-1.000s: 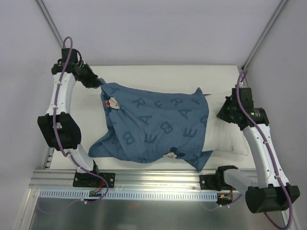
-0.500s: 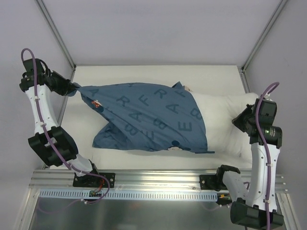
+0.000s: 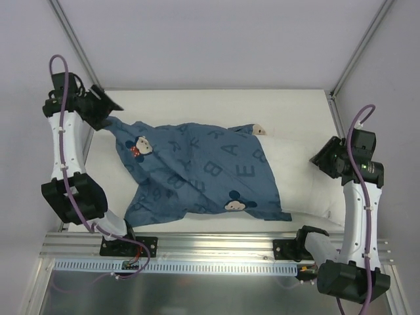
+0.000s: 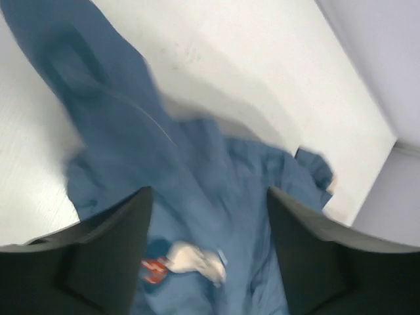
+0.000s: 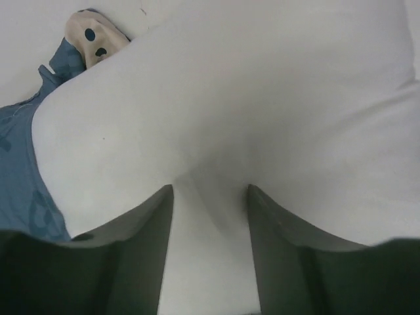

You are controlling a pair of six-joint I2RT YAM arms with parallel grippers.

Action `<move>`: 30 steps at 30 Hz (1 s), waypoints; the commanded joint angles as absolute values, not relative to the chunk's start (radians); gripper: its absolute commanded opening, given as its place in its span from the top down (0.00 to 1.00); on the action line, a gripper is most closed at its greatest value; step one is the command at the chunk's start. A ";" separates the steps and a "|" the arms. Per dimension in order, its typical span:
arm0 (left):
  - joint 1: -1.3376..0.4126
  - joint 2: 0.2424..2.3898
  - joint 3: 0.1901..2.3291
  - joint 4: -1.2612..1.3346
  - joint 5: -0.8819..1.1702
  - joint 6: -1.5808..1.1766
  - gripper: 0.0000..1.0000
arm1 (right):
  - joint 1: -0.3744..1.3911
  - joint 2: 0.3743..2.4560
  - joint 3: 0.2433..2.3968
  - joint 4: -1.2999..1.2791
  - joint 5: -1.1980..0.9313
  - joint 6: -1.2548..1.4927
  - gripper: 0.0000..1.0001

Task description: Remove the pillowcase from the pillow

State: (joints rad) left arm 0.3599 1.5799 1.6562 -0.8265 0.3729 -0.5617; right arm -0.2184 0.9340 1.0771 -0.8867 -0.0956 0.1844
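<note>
The blue printed pillowcase lies crumpled across the middle and left of the table, still covering the left part of the white pillow. The pillow's right half lies bare. My left gripper is open above the pillowcase's far left corner, holding nothing. In the left wrist view the blurred blue pillowcase lies below the open left gripper. My right gripper is open over the pillow's right end. In the right wrist view the right gripper straddles a crease of the pillow, and the pillowcase edge shows at the left.
The white table is enclosed by white walls at the back and both sides. An aluminium rail with both arm bases runs along the near edge. The pillow reaches almost to the right wall.
Both grippers have opened. The pillowcase has dropped from the left gripper and slumped onto the table. The left arm has moved out and come back in slightly, and the right gripper has let go of the pillow's end.
</note>
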 commanded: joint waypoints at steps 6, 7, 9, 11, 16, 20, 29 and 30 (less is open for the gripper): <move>0.006 1.232 1.366 -0.828 0.198 -0.354 0.10 | -0.212 0.894 1.242 -1.014 -0.077 0.064 0.04; -0.033 1.203 1.329 -0.831 0.192 -0.350 0.10 | -0.212 0.890 1.250 -1.063 -0.065 0.060 0.04; -0.142 1.117 1.226 -0.833 0.201 -0.351 0.10 | -0.212 0.858 1.253 -1.103 -0.049 0.058 0.04; -0.266 1.066 1.146 -0.841 0.228 -0.370 0.10 | -0.210 0.832 1.238 -1.161 -0.058 0.074 0.04; -0.507 0.953 1.020 -0.842 0.261 -0.437 0.09 | -0.212 0.710 1.103 -1.216 -0.110 0.153 0.04; -0.616 0.960 0.931 -0.833 0.247 -0.463 0.08 | -0.210 0.634 0.974 -1.174 -0.265 0.279 0.04; -0.634 1.114 0.839 -0.658 0.244 -0.471 0.39 | -0.181 0.643 0.760 -0.858 -0.284 0.483 0.01; -0.632 1.115 0.835 -0.644 0.233 -0.477 0.48 | -0.179 0.653 0.752 -0.833 -0.256 0.494 0.02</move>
State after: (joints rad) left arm -0.6285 1.1015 0.8539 -0.7441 0.2337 -0.4576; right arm -0.1921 0.6323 0.7765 -1.0153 -0.2783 0.3847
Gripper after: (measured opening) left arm 0.598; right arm 0.980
